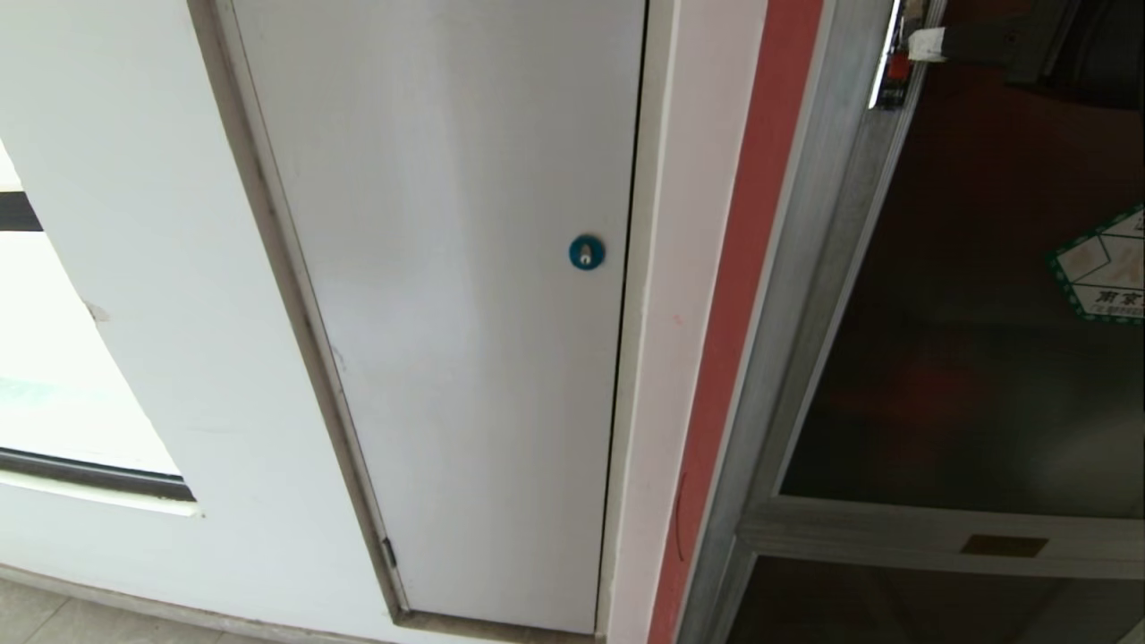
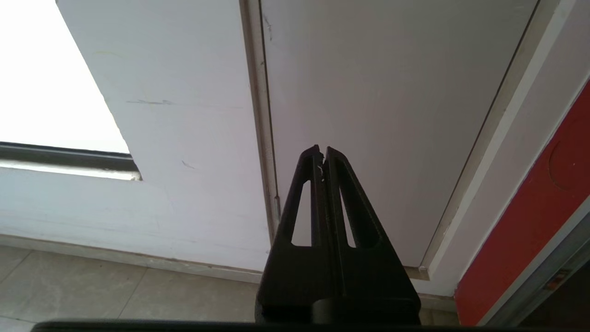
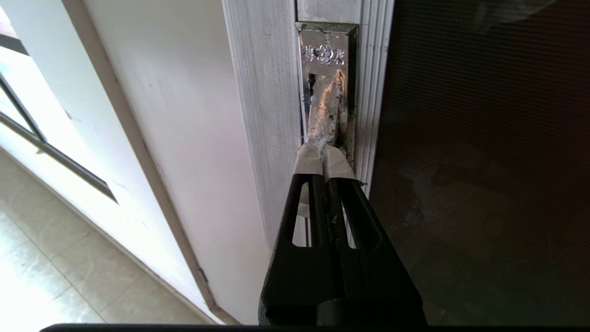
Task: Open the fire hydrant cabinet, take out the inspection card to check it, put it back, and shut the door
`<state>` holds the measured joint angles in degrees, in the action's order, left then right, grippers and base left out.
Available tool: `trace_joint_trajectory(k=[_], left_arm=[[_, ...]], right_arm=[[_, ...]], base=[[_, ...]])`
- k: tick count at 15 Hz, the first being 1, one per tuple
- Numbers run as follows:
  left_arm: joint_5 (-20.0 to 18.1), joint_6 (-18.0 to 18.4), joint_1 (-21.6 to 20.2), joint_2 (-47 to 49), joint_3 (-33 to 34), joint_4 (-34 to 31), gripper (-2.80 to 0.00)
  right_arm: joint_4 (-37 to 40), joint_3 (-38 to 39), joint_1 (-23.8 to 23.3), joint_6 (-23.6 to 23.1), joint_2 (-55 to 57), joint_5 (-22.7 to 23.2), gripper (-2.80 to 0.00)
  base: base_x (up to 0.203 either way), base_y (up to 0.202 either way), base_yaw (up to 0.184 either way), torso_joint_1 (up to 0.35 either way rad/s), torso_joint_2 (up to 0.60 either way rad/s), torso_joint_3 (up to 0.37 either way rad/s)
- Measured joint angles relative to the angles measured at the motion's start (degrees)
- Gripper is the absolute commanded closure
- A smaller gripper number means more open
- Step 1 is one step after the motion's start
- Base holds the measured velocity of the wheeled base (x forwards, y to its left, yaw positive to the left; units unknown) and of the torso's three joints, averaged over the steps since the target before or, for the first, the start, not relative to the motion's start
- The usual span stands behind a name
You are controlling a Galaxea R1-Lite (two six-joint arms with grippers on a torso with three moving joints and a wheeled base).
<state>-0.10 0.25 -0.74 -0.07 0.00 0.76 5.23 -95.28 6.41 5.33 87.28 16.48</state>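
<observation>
The fire hydrant cabinet (image 1: 809, 295) stands at the right side of the head view. It is tall and thin, and its long side runs up and down the wall. Its silver frame leans a little in this view, with a red strip (image 1: 747, 295) running along beside it.

The door (image 1: 975, 358) is dark glass in a silver frame, and it looks shut. It faces out toward the robot. A white sticker with a green edge (image 1: 1102, 268) sits on the glass near the right edge of the view. Lower down, a silver bar crosses the door from side to side, and a small brass plate (image 1: 1004, 545) sits on it.

The right hand (image 3: 323, 156) is up at the door's left edge. Its two fingers are pressed together, and their tips are wrapped in white tape. The tips touch a shiny metal latch (image 3: 326, 87) set in the frame. The latch is long and runs up and down, like the frame.

The left hand (image 2: 321, 152) has its fingers together too and holds nothing. It points at the plain white door (image 1: 465, 313) with the blue round lock (image 1: 586, 252), left of the cabinet.
</observation>
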Motion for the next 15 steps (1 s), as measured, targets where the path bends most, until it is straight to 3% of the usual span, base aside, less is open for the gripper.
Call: trace_joint_trajectory(k=[15], left_arm=[[0.01, -0.01, -0.02, 0.0, 0.0, 0.01, 0.0]], right_arm=[[0.11, -2.63, 0.04, -0.24, 2.02, -0.35, 0.0]], base=[[0.0, 0.0, 0.0, 0.0, 0.0, 0.0]])
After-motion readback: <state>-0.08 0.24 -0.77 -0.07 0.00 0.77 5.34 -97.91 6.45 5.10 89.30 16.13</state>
